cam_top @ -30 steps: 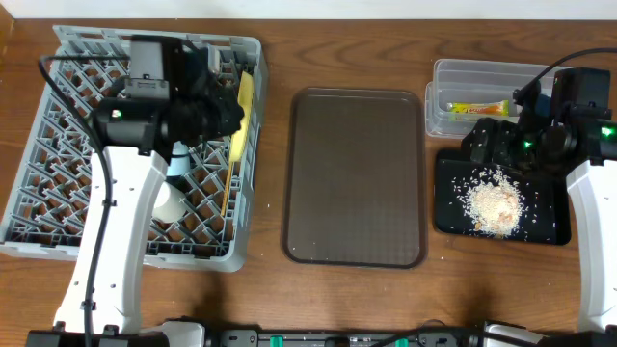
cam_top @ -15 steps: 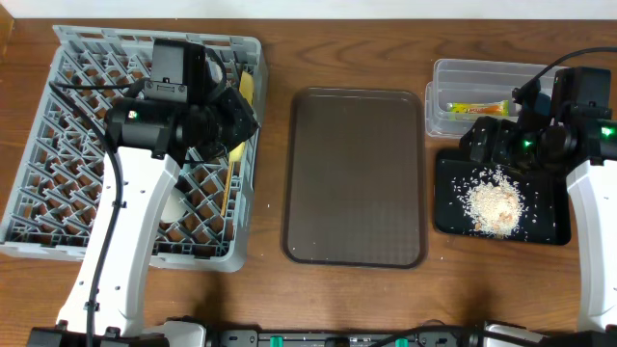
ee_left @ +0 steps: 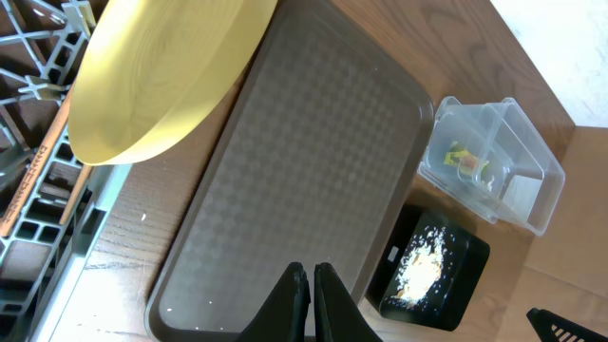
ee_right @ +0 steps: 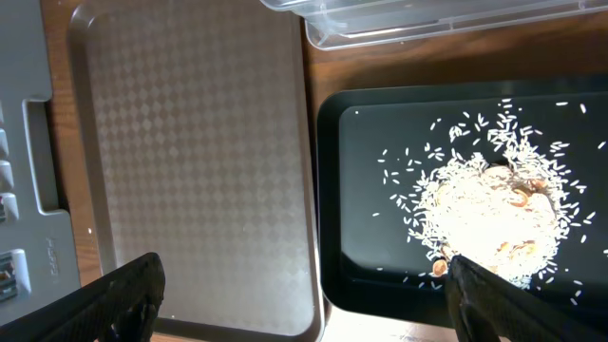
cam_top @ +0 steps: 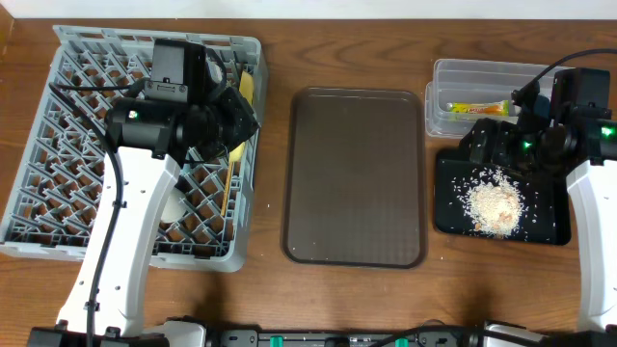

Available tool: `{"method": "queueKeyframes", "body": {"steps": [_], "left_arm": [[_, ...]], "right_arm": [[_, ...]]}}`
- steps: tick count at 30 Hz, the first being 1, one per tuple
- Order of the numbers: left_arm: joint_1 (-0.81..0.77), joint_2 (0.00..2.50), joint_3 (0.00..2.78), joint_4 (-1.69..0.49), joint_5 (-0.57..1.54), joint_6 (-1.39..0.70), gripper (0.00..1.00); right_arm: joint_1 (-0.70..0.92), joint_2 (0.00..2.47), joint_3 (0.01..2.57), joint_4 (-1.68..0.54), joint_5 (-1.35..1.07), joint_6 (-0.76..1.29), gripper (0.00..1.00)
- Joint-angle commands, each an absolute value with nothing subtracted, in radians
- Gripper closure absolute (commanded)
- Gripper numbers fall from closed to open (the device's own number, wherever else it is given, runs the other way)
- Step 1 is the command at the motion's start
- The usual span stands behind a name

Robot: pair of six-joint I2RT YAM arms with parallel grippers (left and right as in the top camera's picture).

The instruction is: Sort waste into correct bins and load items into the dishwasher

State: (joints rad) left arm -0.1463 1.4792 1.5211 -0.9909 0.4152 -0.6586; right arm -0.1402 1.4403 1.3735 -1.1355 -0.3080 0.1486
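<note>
Left gripper (ee_left: 312, 275) is closed, empty, near the plate (ee_left: 161, 76) — lift clear without nudging it. Right gripper (ee_right: 304, 271) gapes over crumbs (ee_right: 489, 214).

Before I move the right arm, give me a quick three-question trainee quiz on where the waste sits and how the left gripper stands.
1. True or false: the rice crumbs lie in the black tray.
2. Where does the snack wrapper lie? A: in the clear tub. B: on the brown tray. C: in the black tray.
3. Fill in: the left gripper is ___.
Key: 1 true; 2 A; 3 shut.
</note>
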Motion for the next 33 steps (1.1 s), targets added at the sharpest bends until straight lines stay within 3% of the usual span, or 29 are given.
{"method": "queueKeyframes", "body": {"steps": [1,11,15,21,23,28,33], "left_arm": [[-0.148,1.481,1.532,-0.994,0.406,-0.671,0.92],[-0.163,1.488,1.532,-0.948,0.286,-0.583,0.92],[-0.2,1.501,1.532,-0.879,0.213,-0.317,0.65],[-0.251,1.504,1.532,-0.895,0.03,-0.116,0.63],[-0.255,1.504,1.532,-0.923,0.03,-0.116,0.91],[-0.255,1.504,1.532,-1.072,0.044,-0.233,0.92],[-0.255,1.504,1.532,-1.24,0.045,-0.435,0.93]], "right_arm": [[-0.148,1.425,1.38,-1.131,-0.323,0.141,0.07],[-0.087,1.433,1.38,-0.974,-0.31,0.083,0.11],[-0.029,1.462,1.38,-0.856,-0.301,0.042,0.07],[0.028,1.538,1.38,-0.791,-0.162,0.036,0.02],[0.028,1.557,1.38,-0.808,-0.157,0.036,0.03],[0.027,1.563,1.38,-0.904,-0.158,0.038,0.12],[0.027,1.563,1.38,-0.964,-0.158,0.045,0.11]]}}
